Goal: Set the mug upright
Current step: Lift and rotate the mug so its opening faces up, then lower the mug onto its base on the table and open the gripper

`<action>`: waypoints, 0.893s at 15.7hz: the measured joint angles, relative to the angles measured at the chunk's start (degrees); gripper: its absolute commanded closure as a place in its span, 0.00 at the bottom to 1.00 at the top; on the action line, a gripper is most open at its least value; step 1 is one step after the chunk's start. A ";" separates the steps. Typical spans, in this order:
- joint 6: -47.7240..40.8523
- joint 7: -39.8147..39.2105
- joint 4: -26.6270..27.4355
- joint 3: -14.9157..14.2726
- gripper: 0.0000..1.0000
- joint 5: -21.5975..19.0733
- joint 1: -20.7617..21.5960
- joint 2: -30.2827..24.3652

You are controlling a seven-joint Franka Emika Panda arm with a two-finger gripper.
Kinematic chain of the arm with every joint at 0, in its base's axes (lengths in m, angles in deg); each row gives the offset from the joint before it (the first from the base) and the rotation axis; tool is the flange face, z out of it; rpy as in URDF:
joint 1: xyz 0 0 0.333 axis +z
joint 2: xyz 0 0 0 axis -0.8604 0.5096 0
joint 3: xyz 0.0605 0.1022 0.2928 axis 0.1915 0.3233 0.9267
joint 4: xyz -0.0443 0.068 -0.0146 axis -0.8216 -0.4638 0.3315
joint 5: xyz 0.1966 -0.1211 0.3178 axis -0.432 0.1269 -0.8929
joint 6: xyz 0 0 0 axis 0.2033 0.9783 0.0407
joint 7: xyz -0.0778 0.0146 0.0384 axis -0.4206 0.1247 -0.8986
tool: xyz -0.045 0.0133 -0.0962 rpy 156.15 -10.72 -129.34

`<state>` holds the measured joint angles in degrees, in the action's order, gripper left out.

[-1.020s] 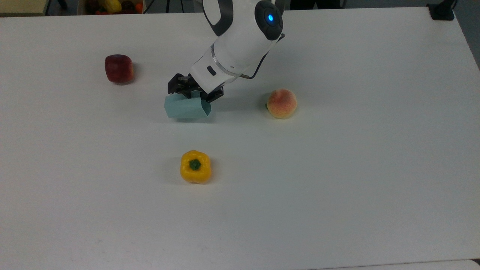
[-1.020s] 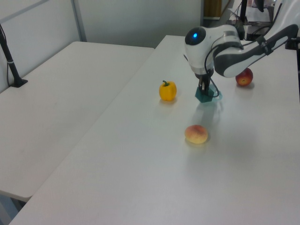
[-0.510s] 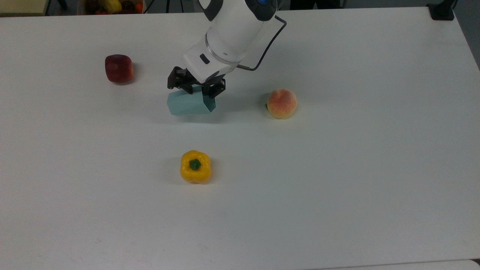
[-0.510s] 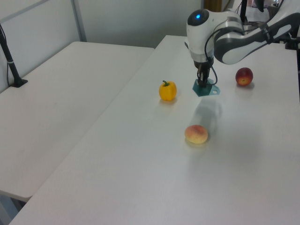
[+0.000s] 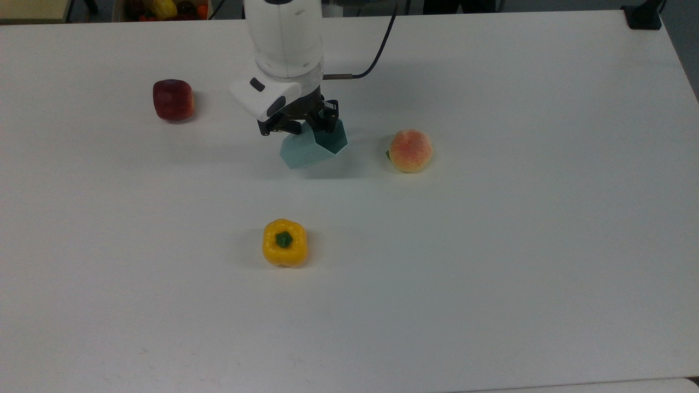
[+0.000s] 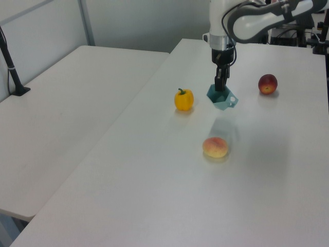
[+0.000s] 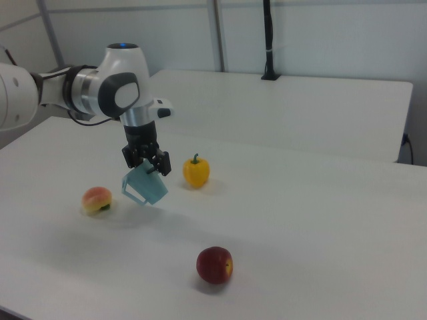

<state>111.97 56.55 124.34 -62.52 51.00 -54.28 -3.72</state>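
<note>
The pale teal faceted mug [image 5: 307,148] hangs tilted just above the white table [image 5: 491,245], between the apple and the peach. Its open mouth faces up and toward the top view's right. My gripper [image 5: 303,126] is shut on the mug's rim from above. In the left view the mug [image 6: 220,99] hangs under the gripper [image 6: 221,85] with its small handle toward the left view's right. In the right view the mug [image 7: 148,187] slants below the gripper [image 7: 149,164], handle low on the right view's left.
A red apple [image 5: 173,99] lies to the top view's left of the mug, and a peach [image 5: 410,150] close on its right. Nearer the front stands a yellow bell pepper [image 5: 284,242]. Beyond the left view's left side is a second table [image 6: 61,103].
The wrist has swung round and turned the mug from lying on its side to tilted mouth-up. Mug and gripper shifted toward the top view's right and rose a little.
</note>
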 measured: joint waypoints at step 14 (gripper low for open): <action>-2.84 -32.36 2.10 -1.23 1.00 -28.71 -10.09 5.46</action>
<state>109.14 24.19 126.44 -63.75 22.30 -64.37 1.74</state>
